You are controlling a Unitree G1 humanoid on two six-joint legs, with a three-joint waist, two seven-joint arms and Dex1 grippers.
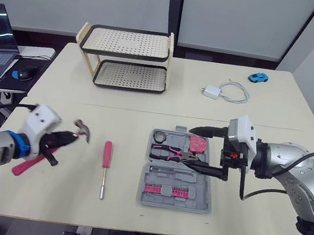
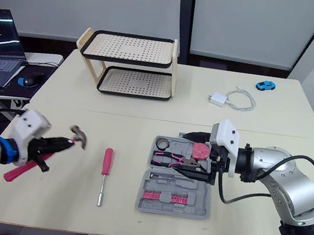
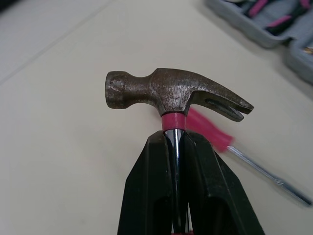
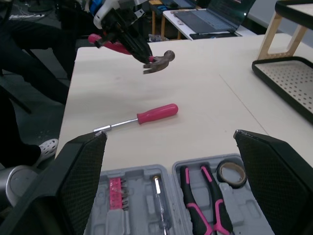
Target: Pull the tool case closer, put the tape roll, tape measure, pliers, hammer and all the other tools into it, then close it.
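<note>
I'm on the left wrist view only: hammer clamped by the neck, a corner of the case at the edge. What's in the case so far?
Observer: The tool case lies open. Its far half holds the tape roll, pliers and tape measure.
Operator: Where's the right tool?
Observer: The right tool hangs over that far half, fingers spread wide.
Operator: Anything loose on the table?
Observer: A pink screwdriver lies flat on the table, between your hammer and the case, handle pointing away from the robot.
</note>
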